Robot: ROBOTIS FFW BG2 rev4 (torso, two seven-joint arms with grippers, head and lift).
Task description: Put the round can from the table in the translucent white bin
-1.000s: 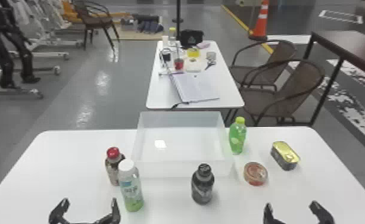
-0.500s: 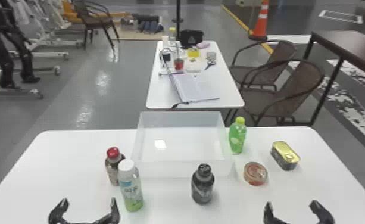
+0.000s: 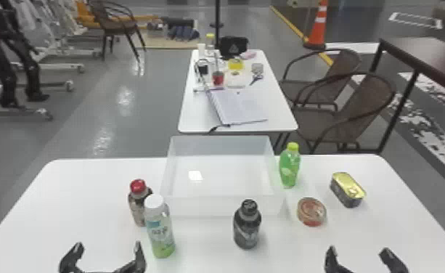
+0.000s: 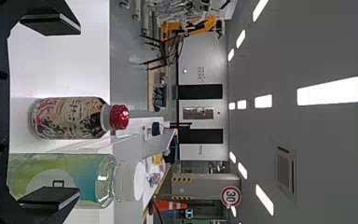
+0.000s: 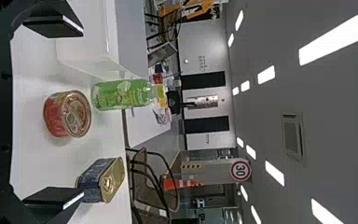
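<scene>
The round can [image 3: 311, 211] lies flat on the white table, right of the translucent white bin [image 3: 223, 207] and nearer than the green bottle. My right gripper [image 3: 359, 254] stands open at the front edge, nearer than the can and a little to its right. In the right wrist view the red-sided round can [image 5: 67, 114] is beyond the spread fingers of the right gripper [image 5: 53, 112], untouched. My left gripper [image 3: 105, 250] is open and idle at the front left; in the left wrist view, the left gripper [image 4: 50, 112] has nothing held.
A green bottle [image 3: 289, 166] stands at the bin's right side, with a rectangular can [image 3: 347, 190] farther right. A black bottle [image 3: 247, 225] is before the bin. Left of that are a white-capped bottle [image 3: 159, 228] and a red-capped bottle [image 3: 137, 203].
</scene>
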